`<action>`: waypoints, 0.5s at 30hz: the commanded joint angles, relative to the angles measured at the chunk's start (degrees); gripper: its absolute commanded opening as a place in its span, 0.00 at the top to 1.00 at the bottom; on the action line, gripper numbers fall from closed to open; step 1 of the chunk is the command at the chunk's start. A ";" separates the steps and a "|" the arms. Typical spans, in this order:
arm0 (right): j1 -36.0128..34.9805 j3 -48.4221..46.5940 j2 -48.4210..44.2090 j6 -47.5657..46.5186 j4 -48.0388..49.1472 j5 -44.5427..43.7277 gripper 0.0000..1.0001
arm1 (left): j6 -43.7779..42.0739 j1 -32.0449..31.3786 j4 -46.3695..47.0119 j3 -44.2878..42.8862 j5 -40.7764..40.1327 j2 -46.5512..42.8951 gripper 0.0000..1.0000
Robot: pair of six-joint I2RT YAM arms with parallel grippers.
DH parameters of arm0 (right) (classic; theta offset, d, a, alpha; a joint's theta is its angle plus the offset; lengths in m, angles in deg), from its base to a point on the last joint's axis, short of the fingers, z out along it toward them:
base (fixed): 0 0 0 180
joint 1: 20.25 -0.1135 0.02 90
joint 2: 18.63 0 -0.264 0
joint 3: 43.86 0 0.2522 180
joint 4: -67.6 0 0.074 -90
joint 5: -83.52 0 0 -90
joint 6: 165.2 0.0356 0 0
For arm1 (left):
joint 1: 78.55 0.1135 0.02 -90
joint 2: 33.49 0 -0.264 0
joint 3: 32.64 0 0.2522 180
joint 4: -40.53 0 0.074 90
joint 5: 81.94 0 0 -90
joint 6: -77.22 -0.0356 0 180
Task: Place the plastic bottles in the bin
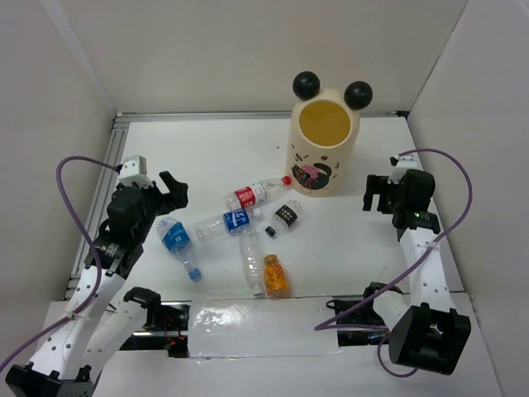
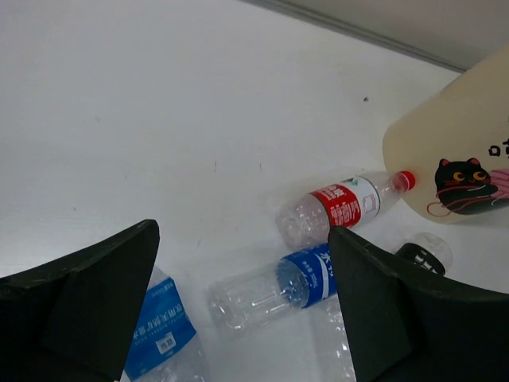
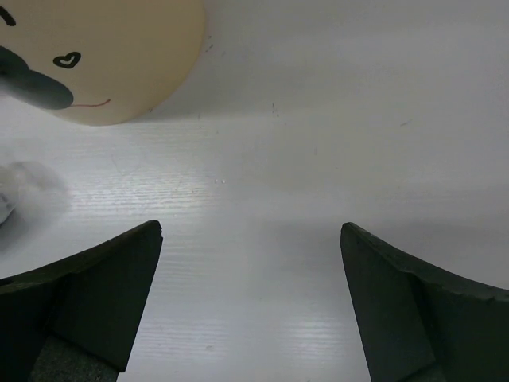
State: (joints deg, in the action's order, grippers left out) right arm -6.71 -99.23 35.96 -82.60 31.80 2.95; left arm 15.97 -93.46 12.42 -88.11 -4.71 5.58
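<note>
All six plastic bottles lie on the bench (image 1: 207,149), none in the bin (image 1: 312,149): the red-labelled bottle (image 1: 254,194), the middle blue-labelled bottle (image 1: 225,223), the outer blue-labelled bottle (image 1: 178,244), the black-labelled bottle (image 1: 285,217), the unlabelled bottle (image 1: 250,263) and the stubby orange bottle (image 1: 275,275). They cluster at 7 to 8 o'clock of the bin, which stands upright and seemingly empty. The left fingers (image 2: 87,302), at the cluster's 9 o'clock, and the right fingers (image 3: 79,294), at the bin's 3 o'clock, are spread and hold nothing. By this view, every bottle is left to do.
</note>
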 commanded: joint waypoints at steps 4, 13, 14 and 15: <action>0.35 -3.92 -1.06 -9.99 -4.15 9.53 0.00 | 9.72 0.15 -12.97 -3.37 -0.14 0.83 0.00; -4.83 -6.47 2.54 -20.63 -9.59 30.99 0.40 | 16.86 0.15 -17.64 -2.14 0.82 1.97 0.44; -7.88 -6.99 2.54 -22.55 -9.60 32.04 0.29 | 17.38 0.15 -17.64 -2.14 1.34 2.76 0.44; -9.66 -7.00 2.54 -23.36 -9.08 32.66 0.23 | 17.39 -0.46 -18.95 -2.14 1.87 3.29 0.41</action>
State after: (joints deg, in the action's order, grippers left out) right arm -11.56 -103.18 38.27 -100.02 24.85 27.56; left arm 30.40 -93.46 -4.63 -89.08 -4.64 7.61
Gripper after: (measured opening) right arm 0.709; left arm 0.573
